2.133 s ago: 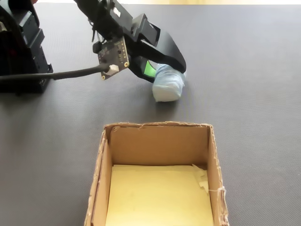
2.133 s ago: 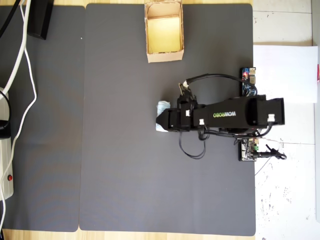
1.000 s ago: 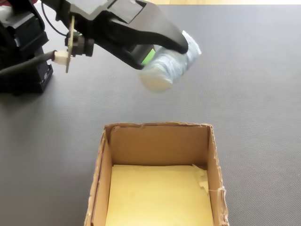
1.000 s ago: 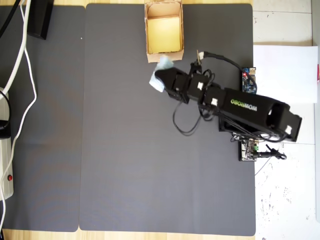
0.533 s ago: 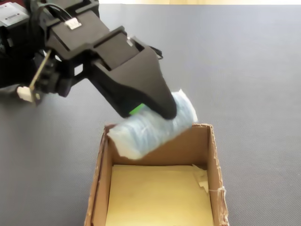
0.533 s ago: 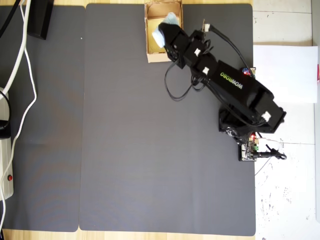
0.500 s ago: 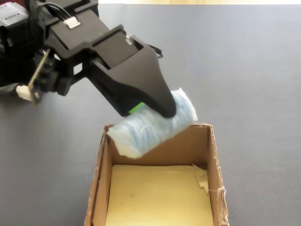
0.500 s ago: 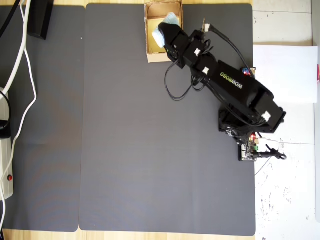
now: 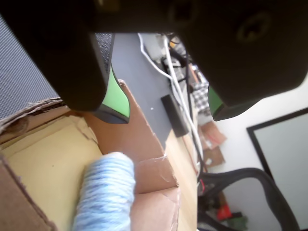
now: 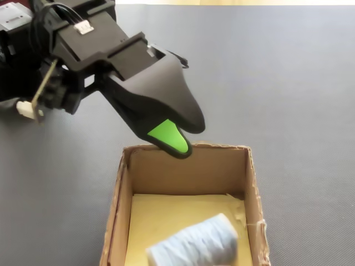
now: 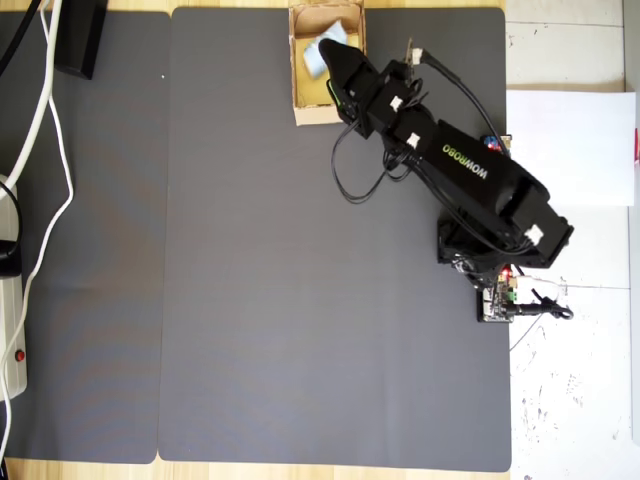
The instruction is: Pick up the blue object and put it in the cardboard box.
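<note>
1. The blue roll (image 10: 194, 244) lies on the yellow floor inside the cardboard box (image 10: 254, 205), below the gripper (image 9: 166, 113) and not touching it.
2. The gripper's two jaws stand wide apart with nothing between them; green pads (image 9: 118, 98) show on the tips.
3. White letters on the black arm (image 11: 465, 165) read "WOWROBO".
4. Half a second ago the gripper held the roll over the box edge; now the roll is down inside.
</note>
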Robot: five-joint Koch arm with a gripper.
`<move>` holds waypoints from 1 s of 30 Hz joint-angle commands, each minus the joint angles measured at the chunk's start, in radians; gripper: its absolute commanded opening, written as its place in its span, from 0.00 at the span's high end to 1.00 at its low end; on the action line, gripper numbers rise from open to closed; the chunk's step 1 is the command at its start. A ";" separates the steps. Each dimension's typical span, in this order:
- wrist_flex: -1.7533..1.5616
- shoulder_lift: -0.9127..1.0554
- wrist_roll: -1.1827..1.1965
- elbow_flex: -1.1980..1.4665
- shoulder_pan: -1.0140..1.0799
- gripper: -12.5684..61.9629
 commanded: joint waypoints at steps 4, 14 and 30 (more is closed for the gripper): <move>-0.017 0.098 0.038 -0.067 -0.032 0.40; -0.009 0.288 0.089 0.060 -0.241 0.40; 0.044 0.592 0.109 0.390 -0.580 0.40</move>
